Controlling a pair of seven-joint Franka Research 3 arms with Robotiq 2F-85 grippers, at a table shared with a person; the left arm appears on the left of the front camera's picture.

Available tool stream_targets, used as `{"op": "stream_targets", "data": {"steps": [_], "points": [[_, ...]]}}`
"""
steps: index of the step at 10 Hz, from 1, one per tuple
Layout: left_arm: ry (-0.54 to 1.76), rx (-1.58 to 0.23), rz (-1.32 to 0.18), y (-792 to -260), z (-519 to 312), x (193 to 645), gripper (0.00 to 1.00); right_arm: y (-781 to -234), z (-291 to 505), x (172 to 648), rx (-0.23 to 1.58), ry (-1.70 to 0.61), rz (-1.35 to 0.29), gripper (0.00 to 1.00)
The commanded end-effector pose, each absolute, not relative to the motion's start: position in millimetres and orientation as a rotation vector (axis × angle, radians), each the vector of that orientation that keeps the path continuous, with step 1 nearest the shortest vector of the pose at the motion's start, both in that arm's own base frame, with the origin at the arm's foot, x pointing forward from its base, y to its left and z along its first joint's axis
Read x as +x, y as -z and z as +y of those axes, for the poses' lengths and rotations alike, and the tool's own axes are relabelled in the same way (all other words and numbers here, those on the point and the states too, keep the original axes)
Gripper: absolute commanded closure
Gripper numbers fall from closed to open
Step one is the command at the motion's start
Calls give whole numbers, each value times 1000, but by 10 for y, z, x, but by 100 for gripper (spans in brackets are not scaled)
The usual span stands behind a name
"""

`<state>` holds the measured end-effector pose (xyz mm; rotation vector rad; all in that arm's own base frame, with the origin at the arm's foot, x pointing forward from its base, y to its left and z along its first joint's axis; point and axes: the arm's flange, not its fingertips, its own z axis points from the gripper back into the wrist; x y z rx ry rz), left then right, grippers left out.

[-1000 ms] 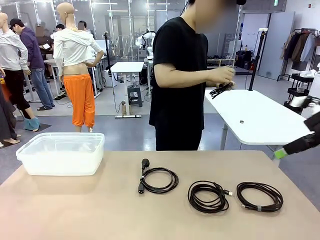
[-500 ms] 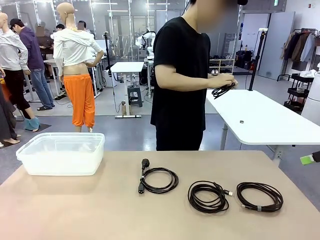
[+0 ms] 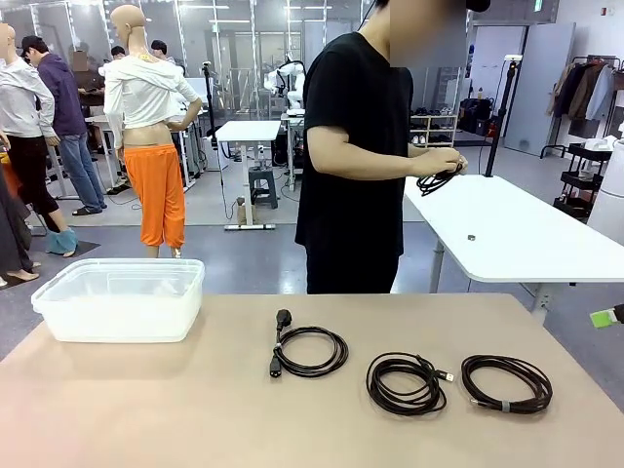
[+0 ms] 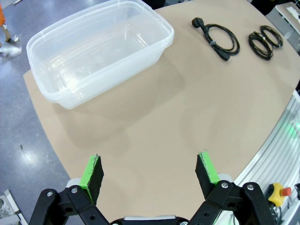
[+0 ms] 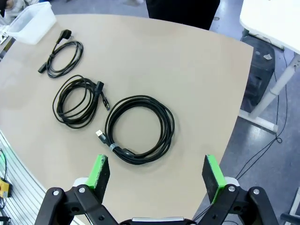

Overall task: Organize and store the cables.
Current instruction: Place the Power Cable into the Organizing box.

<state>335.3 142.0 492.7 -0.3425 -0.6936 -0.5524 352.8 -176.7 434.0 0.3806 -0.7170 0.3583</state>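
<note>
Three black cable coils lie in a row on the tan table (image 3: 146, 409). The left cable (image 3: 308, 351) has a chunky plug, then come the middle coil (image 3: 407, 382) and the right coil (image 3: 506, 382). My right gripper (image 5: 156, 171) hangs open above the table's edge, just short of the largest coil (image 5: 139, 129); beyond that lie the middle coil (image 5: 77, 100) and the plug cable (image 5: 63, 57). One of its green pads (image 3: 604, 316) peeks in at the front view's right edge. My left gripper (image 4: 149, 168) stands open over bare table, short of the tub, with the coils (image 4: 220, 36) far off.
A clear plastic tub (image 3: 121, 298) stands open at the table's far left (image 4: 101, 47). A person in a black shirt stands behind the table with another black cord (image 3: 436, 178) in both hands. A white table (image 3: 497, 229) is behind on the right.
My right arm has drawn back to the right, leaving only a green pad at the front view's edge. The person's hands with the cord have shifted slightly.
</note>
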Motion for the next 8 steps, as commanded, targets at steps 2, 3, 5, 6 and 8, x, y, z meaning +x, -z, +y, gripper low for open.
{"op": "stream_targets", "data": {"steps": [2,3,5,6,8], "points": [[566,-355,-702,-4927,1433,3358,0,-4357,-1764,3522,390,-355,-724,0],[566,-355,-702,-4927,1433,3358,0,-4357,-1764,3522,390,-355,-724,0],[615,-334,-709,-5205,1172,3311,0,-4357,-1764,3522,390,-355,-724,0],[655,-268,-650,-5355,858,3347,0,-4357,-1764,3522,390,-355,-724,0],[652,-316,-594,-5596,234,3472,0,-4357,-1764,3522,390,-355,-724,0]]}}
